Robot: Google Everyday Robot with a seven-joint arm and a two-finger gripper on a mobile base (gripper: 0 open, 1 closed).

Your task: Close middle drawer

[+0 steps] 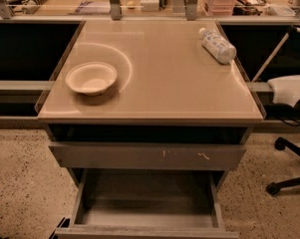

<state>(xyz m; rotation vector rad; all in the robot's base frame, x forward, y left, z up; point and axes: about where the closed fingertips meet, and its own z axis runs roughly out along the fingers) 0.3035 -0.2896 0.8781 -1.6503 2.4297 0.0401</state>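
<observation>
Below the scratched upper front [149, 156], at the frame's bottom edge: middle drawer [148, 203], pulled well out, grey interior showing. Stiff sheet metal, probably light on runners; handle-less, so push flat on the front panel's centre. Gripper: out of view, grip state cannot be told; white form [290, 88] at right, an office chair

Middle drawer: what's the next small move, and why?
Probably bring the gripper down to the front panel of the middle drawer to push. The drawer is pulled far out, its interior exposed, and the gripper is out of view; only a white office chair shows at the right edge, well away.
</observation>
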